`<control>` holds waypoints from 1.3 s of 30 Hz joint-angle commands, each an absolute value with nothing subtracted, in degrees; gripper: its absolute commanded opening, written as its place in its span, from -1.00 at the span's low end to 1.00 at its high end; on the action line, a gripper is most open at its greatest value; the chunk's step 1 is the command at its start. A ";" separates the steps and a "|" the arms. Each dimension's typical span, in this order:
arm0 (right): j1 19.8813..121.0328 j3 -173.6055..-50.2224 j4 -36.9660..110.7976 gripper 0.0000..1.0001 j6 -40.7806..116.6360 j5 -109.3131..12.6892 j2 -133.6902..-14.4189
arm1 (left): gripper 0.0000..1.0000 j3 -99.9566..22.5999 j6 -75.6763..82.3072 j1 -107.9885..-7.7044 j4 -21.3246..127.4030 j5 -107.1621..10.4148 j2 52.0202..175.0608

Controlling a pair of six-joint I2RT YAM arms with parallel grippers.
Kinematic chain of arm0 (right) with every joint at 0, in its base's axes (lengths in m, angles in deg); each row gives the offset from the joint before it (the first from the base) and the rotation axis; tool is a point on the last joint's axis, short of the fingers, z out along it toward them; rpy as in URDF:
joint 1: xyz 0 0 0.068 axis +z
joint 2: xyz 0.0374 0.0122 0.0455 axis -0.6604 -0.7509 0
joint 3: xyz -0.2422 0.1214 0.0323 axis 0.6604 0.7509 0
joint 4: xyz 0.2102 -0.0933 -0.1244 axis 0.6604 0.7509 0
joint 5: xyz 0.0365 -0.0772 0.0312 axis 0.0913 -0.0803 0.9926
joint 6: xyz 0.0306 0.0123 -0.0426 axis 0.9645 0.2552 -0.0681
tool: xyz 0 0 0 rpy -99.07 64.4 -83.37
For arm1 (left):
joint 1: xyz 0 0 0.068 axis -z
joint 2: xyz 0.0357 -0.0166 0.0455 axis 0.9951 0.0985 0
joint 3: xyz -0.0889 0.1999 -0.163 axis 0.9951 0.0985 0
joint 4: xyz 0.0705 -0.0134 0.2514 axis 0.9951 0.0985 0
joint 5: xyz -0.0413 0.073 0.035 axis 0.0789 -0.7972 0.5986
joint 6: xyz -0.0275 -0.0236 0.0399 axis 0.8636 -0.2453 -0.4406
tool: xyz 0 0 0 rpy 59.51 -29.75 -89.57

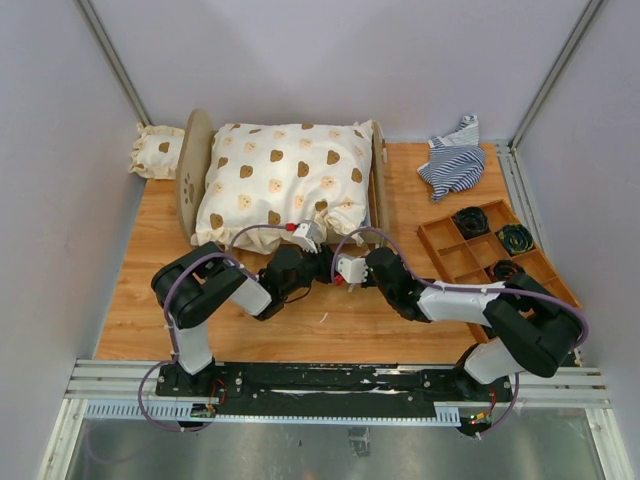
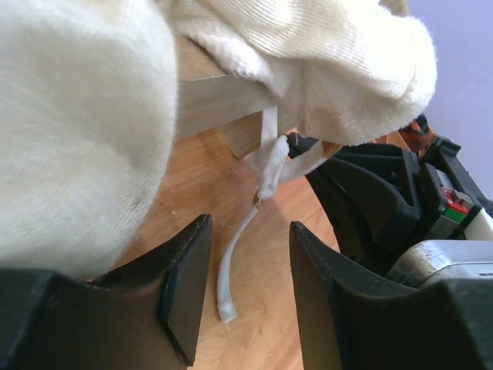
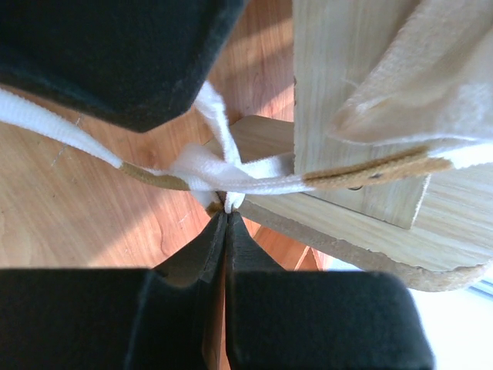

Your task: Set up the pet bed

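Observation:
The pet bed (image 1: 192, 172) stands at the back middle, its base covered by a cream bear-print cushion (image 1: 285, 180). Both grippers meet at the bed's near edge. My left gripper (image 1: 318, 262) is open. In the left wrist view its jaws (image 2: 249, 231) stand apart around a loose white tie cord (image 2: 231, 281) that hangs from the cushion (image 2: 69, 123) by the wooden frame (image 2: 219, 96). My right gripper (image 1: 345, 272) is shut. In the right wrist view (image 3: 229, 220) it pinches the knotted white tie cord (image 3: 223, 173) beside the bed's wooden leg (image 3: 347, 85).
A small bear-print pillow (image 1: 158, 152) lies behind the bed's left end board. A striped cloth (image 1: 455, 160) lies at the back right. A compartmented wooden tray (image 1: 455, 262) holding dark coiled items sits at the right, close to my right arm.

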State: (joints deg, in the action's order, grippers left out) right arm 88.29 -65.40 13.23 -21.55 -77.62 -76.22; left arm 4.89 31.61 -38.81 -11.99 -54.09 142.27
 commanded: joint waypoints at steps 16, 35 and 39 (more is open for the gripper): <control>85.00 -63.16 2.99 -0.99 -14.18 -54.84 -70.96 | -0.04 10.75 34.09 -37.41 -34.18 -57.41 145.73; 81.64 -63.59 5.36 -0.99 -13.28 -48.79 -69.66 | -0.01 12.94 0.36 -38.03 -36.21 -55.06 145.70; 81.43 -63.59 5.65 -0.99 -13.27 -48.16 -69.53 | 0.01 10.72 -5.56 -38.03 -31.25 -56.44 144.44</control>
State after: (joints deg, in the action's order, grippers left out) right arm 82.41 -63.94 5.10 -13.94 -50.04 -70.66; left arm 12.76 4.49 -37.78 -31.16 -56.32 145.81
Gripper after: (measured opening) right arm 0.005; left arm 0.501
